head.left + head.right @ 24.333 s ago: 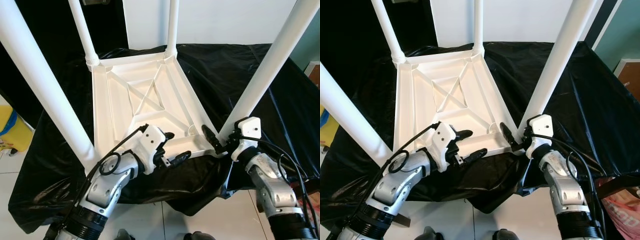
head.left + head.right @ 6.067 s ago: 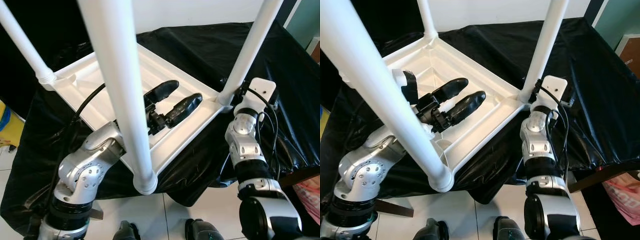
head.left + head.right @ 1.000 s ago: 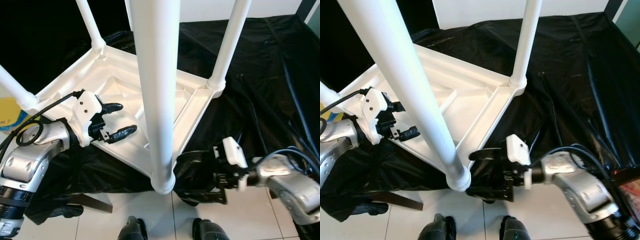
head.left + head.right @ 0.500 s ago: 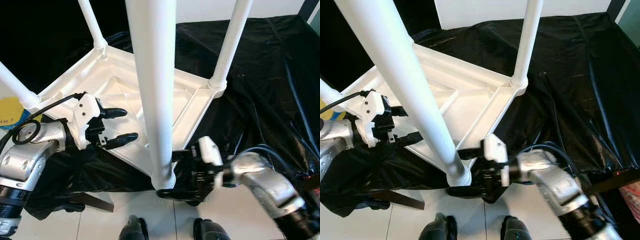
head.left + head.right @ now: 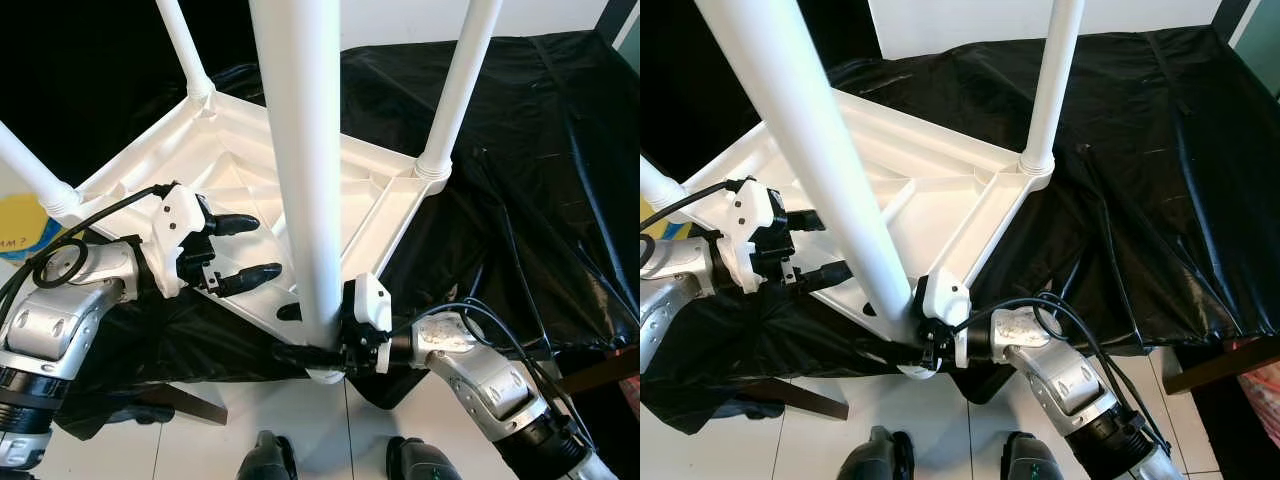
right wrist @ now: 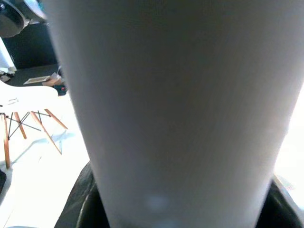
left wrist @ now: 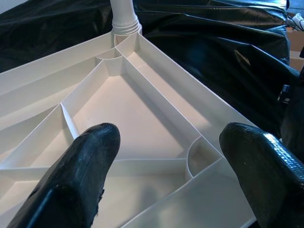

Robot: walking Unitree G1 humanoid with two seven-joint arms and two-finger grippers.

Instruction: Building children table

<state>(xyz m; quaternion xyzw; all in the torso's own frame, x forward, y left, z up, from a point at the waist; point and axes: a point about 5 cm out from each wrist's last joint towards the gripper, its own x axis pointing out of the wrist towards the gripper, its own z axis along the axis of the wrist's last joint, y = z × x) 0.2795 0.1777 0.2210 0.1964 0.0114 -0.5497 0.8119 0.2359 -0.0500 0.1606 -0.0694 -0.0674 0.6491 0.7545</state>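
Observation:
The white children's table [image 5: 250,170] lies upside down on a black sheet, its legs pointing up. The nearest leg [image 5: 305,150] stands at the front corner, close to me. My right gripper [image 5: 297,333] is at the base of that leg, one finger on each side, shut on it. In the right wrist view the leg [image 6: 175,95] sits right between the dark fingers [image 6: 83,199]. My left gripper [image 5: 245,250] hovers open over the table's ribbed underside near its left front rim, holding nothing. Its fingers [image 7: 80,161] spread wide above the ribs.
Three other legs [image 5: 460,80] [image 5: 185,50] [image 5: 30,170] rise around the frame. The black sheet [image 5: 520,120] drapes over the support and hangs toward the white tile floor [image 5: 250,410]. My feet [image 5: 265,455] stand at the front edge. A yellow object [image 5: 15,230] sits far left.
My right arm swung left from below the table's front edge, and its fingers now clasp the base of the nearest leg. The left gripper has shifted left and risen a little.

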